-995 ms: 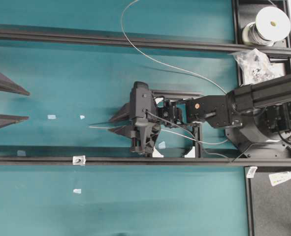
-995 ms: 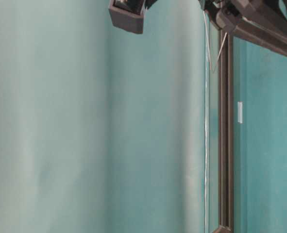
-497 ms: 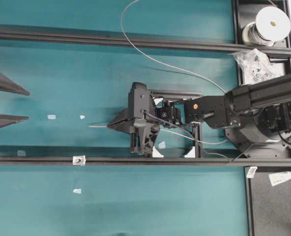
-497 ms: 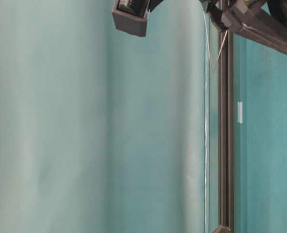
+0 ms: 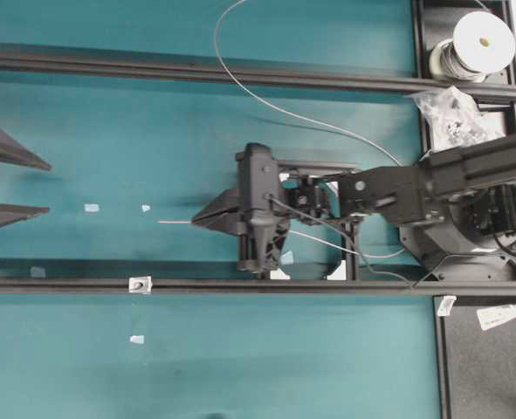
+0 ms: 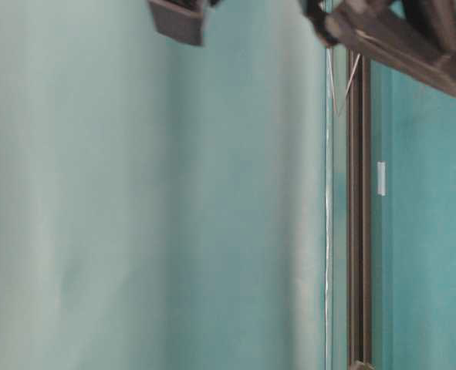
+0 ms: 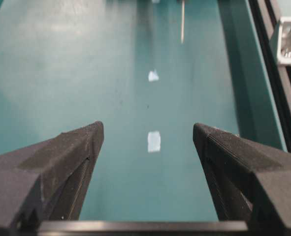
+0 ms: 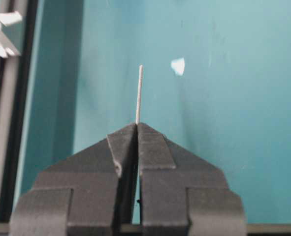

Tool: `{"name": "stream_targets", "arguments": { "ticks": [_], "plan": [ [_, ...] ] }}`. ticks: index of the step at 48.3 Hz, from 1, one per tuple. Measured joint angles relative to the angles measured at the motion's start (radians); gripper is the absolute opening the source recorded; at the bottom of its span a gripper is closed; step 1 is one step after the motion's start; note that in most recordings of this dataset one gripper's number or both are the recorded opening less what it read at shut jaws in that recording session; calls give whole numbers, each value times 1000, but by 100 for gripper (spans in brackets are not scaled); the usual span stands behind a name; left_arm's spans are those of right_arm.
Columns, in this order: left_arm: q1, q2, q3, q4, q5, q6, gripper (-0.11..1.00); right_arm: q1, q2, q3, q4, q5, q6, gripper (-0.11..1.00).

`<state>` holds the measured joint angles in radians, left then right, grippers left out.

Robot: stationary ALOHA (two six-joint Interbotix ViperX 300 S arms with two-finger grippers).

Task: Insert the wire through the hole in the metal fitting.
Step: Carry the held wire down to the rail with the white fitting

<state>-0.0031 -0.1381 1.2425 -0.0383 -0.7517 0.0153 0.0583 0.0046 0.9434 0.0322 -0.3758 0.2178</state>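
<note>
Silver-grey wire (image 8: 139, 93) sits pinched in the right gripper (image 8: 137, 129), a short straight tip left free for threading; the metal fitting (image 5: 139, 284) waits on the tabletop rail (image 5: 327, 285), while the left gripper (image 7: 147, 140) stands wide

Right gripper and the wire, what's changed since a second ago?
The right gripper has closed: its jaws stood apart around the wire a second ago and are now shut on it, with the straight free end sticking out past the tips. It rose slightly. The left gripper stayed wide open and still, and the metal fitting has not moved on its rail.
</note>
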Motion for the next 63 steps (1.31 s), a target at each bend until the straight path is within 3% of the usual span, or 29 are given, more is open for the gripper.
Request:
{"name": "stream_targets", "arguments": {
  "ticks": [27,42,63],
  "plan": [
    [29,-213,-18,-3,166,3,91,-9,-209,28,-2,127,-25,-1],
    [28,-267,-15,-3,198,-6,91,-3,-245,66,2,115,-9,-1],
    [-117,-242,2,-12,133,-29,90,156,-249,135,124,-86,-9,-1]
  ]
}}
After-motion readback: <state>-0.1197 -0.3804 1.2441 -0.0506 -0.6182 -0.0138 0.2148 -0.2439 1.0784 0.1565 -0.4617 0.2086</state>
